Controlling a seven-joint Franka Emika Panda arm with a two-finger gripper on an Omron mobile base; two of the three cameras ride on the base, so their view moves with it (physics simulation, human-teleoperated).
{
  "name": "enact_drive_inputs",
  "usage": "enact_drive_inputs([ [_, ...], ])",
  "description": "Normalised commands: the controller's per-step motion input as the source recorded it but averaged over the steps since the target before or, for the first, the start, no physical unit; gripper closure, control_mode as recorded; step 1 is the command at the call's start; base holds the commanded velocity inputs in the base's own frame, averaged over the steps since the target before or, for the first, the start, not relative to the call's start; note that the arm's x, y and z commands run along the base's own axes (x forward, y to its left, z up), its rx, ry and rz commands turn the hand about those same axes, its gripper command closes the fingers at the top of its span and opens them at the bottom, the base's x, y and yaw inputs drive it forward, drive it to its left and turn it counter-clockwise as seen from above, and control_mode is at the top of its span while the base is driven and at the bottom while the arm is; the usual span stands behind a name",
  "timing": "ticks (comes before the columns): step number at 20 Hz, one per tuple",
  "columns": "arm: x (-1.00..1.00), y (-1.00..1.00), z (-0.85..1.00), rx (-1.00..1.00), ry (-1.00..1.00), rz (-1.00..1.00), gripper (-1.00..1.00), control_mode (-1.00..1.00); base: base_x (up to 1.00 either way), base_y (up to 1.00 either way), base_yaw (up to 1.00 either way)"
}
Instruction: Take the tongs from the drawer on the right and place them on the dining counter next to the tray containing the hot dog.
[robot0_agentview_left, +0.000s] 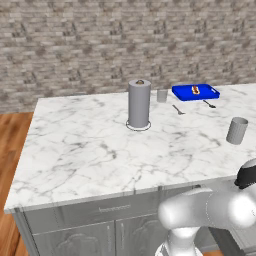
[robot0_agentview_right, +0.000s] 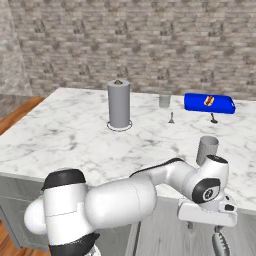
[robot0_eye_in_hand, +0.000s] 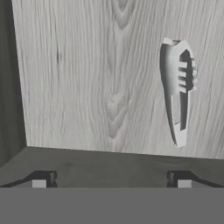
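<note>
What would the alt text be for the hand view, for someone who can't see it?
Grey tongs lie on the pale wood-grain floor of an open drawer, seen from above. The open gripper hangs over it, its two dark fingertips wide apart.

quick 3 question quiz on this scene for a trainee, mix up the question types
1. True or false: the tongs lie on the drawer floor, not yet held by the gripper.
2. What stands nearest the blue tray? A) paper towel roll B) small grey cup C) tall grey cup
3. Fill in: the hot dog sits in the ____.

Key: 1 true. 2 B. 3 tray.
</note>
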Motion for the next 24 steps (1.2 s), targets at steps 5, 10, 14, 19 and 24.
enact_drive_inputs([
  [5, 0.09, -0.12, -0.07, 0.00, 0.00, 0.00, -1.00, -1.00, 0.00, 0.00, 0.00],
  [10, 0.08, -0.30, -0.22, 0.02, 0.00, -0.04, -1.00, -1.00, 0.00, 0.00, 0.00],
  [14, 0.06, -0.49, -0.23, 0.04, 0.00, -0.11, -1.00, -1.00, 0.00, 0.00, 0.00],
  [19, 0.00, -0.50, -0.24, 0.01, 0.00, -0.14, -1.00, -1.00, 0.00, 0.00, 0.00],
  [24, 0.00, -0.44, -0.18, 0.00, 0.00, -0.16, -1.00, -1.00, 0.00, 0.00, 0.00],
])
